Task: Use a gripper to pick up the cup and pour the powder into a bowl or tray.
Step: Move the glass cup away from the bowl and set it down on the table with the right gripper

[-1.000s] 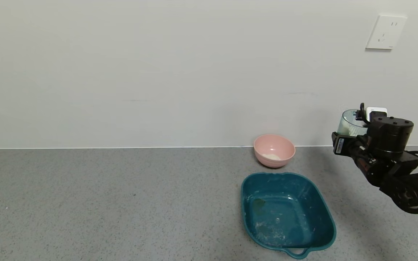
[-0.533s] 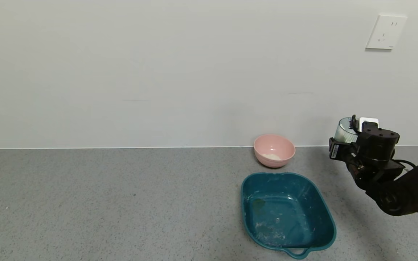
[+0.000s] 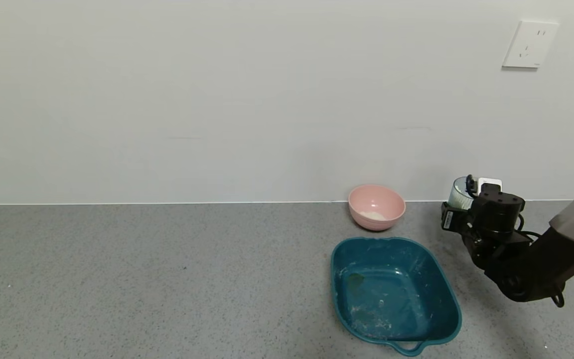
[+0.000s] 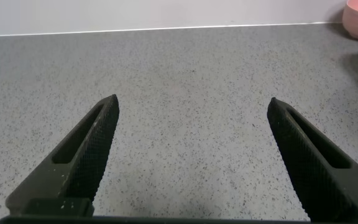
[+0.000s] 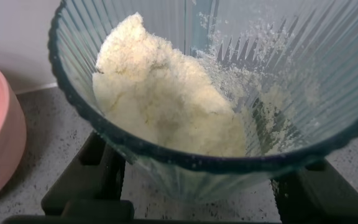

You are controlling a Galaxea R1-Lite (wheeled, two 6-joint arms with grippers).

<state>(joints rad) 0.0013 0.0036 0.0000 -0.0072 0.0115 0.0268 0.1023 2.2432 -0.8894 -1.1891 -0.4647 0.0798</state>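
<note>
Cup (image 5: 229,93): ribbed, translucent blue-green, tilted.
Powder (image 5: 166,93): white, clumped, heaped inside.
Right gripper (image 3: 459,209): clamped on the cup.
Left gripper (image 4: 191,155): fingers apart, holding nothing.

A ribbed translucent cup (image 3: 461,194) is held right of a pink bowl (image 3: 376,206). White powder (image 5: 166,93) is heaped inside it; a little lies in the bowl.

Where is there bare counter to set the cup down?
Wide bare counter lies left of the teal tray and pink bowl. It's crowded on the right: the right pincer holds the cup beside bowl and tray.
</note>
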